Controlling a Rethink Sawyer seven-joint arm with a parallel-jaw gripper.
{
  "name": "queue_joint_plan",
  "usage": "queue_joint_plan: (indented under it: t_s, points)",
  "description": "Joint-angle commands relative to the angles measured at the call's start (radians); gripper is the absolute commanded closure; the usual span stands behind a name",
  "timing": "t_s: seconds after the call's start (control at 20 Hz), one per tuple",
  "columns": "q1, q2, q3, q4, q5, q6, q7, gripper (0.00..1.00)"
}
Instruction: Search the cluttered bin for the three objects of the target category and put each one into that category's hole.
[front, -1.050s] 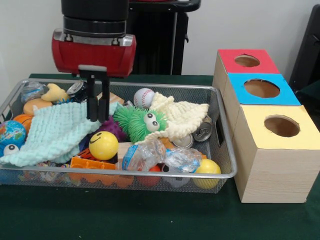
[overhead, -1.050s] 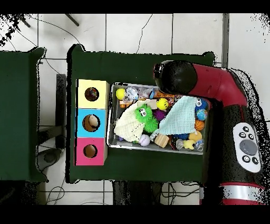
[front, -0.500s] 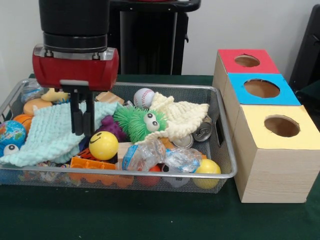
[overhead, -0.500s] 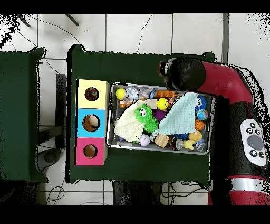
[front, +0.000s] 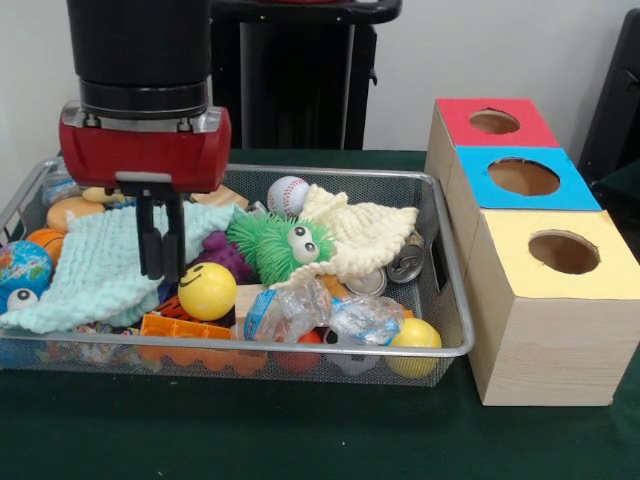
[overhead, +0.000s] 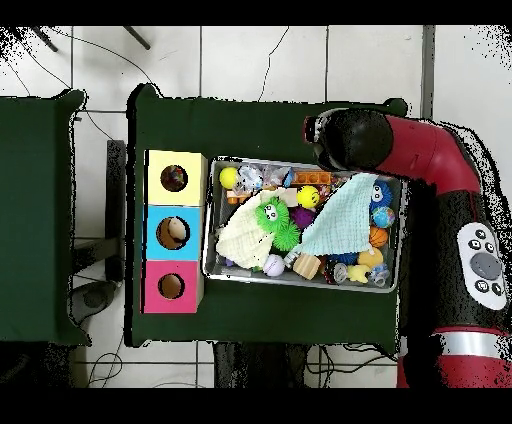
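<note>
The table (front: 300, 440) has a dark green cloth on it. Seen from above, the floor (overhead: 260, 60) is made of big white tiles, and thin black cords lie on it. A plain pale wall (front: 480, 50) stands behind the table.

A wire bin (front: 445, 300) full of toys sits on the cloth. At 3 o'clock from the bin stand three wooden boxes, each with a round hole: the red box (front: 495, 122), the blue box (front: 523, 177) and the yellow box (front: 563, 252).

The gripper (front: 160, 268) hangs over the mint cloth (front: 95, 270), at 9 o'clock from the yellow smiley ball (front: 207, 290). Its two fingers are close together with nothing between them.
</note>
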Motion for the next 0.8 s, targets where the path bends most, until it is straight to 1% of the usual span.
queue_joint_plan:
  t_s: [0.05, 0.25, 0.3, 0.55, 0.8]
  points:
    - [-0.016, 0.038, 0.091, -0.003, -0.072, 0.134, -0.292, 1.00]
    - [-0.010, 0.030, 0.088, -0.002, -0.079, 0.149, -0.281, 1.00]
    - [-0.009, 0.024, 0.085, 0.002, -0.085, 0.157, -0.271, 0.00]
    - [-0.020, 0.026, 0.097, 0.018, -0.086, 0.138, -0.265, 0.00]
    - [-0.021, 0.023, 0.102, 0.012, -0.091, 0.149, -0.268, 0.00]
